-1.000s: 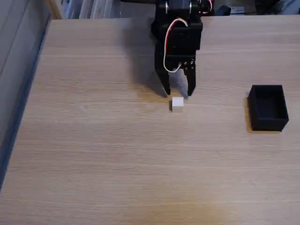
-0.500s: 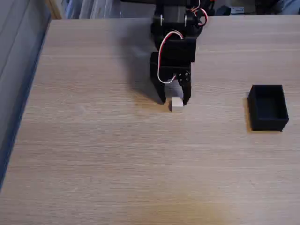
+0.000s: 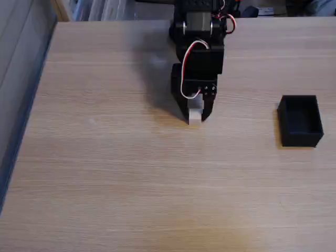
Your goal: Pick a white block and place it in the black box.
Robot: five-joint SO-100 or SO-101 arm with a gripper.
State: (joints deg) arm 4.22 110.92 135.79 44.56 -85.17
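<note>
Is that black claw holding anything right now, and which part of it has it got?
The gripper has the white block between its fingers, pressed on its left and right sides as the fixed view shows them. The block seems to rest on the table, not lifted.

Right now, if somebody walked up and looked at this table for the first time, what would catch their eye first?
First, the black gripper with red and white wires, reaching down near the table's far middle, its fingers either side of the small white block. Next, the black box, open-topped and apparently empty, alone near the right edge.
</note>
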